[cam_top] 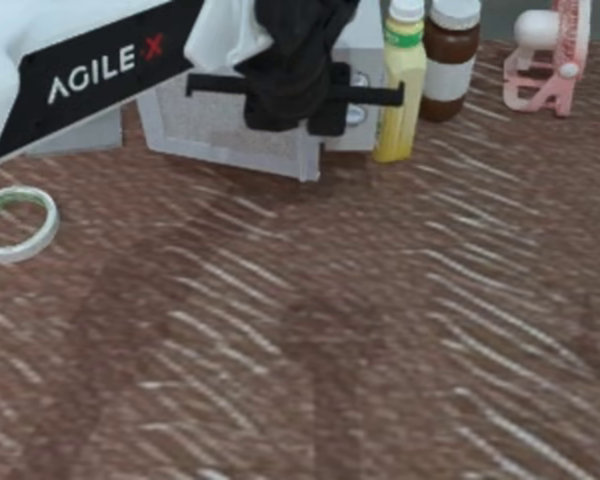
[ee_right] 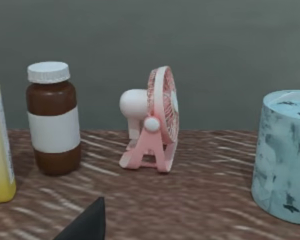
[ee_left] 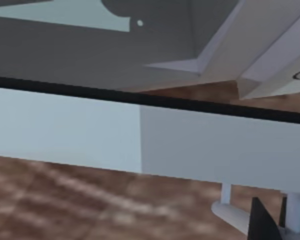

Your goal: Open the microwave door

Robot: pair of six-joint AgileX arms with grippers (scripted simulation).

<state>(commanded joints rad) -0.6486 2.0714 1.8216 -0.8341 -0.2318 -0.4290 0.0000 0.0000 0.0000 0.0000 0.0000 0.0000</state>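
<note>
Our left gripper (cam_top: 310, 95) hangs over the microwave door (cam_top: 230, 130), which stands swung out from the microwave (cam_top: 365, 40). Just beyond our fingers stands a yellow bottle (cam_top: 400, 90), then a brown jar (cam_top: 450, 60); a tape roll (cam_top: 15, 222) lies on the near side of our arm.

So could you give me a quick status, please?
Left gripper at microwave door, door partly swung out. Right arm out of top view. Yellow bottle beside microwave.

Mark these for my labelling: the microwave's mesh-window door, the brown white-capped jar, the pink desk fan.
light-grey mesh-window microwave door (cam_top: 230, 135), top view, window panel.
brown white-capped jar (ee_right: 54, 130), right wrist view, white label.
pink desk fan (ee_right: 160, 117), right wrist view, grille rim.
</note>
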